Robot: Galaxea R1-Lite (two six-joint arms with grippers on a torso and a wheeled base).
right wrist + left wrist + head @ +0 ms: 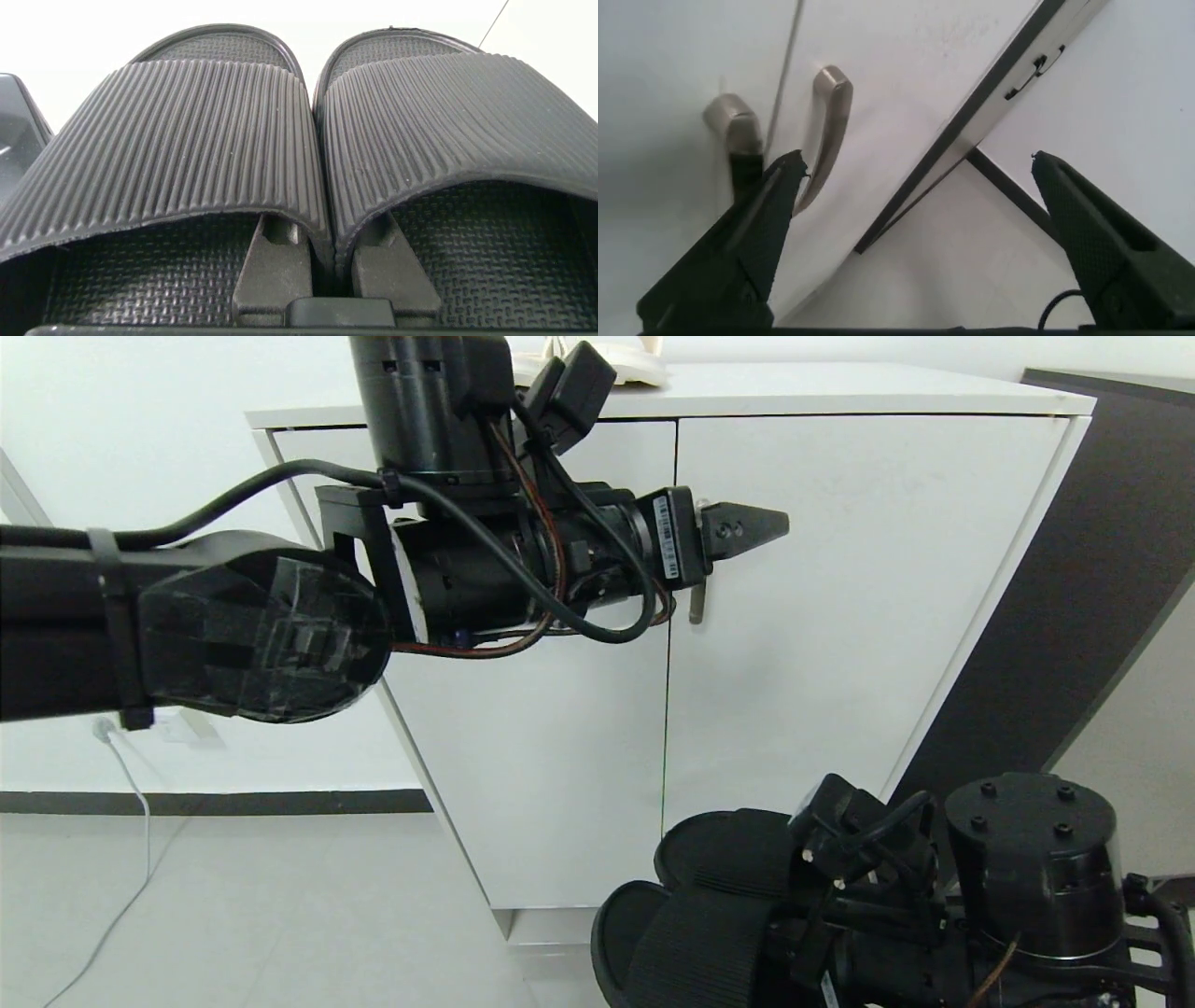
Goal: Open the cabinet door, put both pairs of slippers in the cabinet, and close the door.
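We are opening the door [840, 616] of the cabinet [840, 403], which is sitting shut. Our left gripper [917, 166], jaws spread, is hovering beside the door's handle [827, 131]; next we are needing to straddle it, clamp and pull. Our right gripper [325, 245] is pinching black, ribbed slippers [187, 140] together, low before the cabinet.

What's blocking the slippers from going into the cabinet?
The shut doors. The right gripper holds the slippers low in front of them; the left gripper is open at the handles, gripping neither yet.
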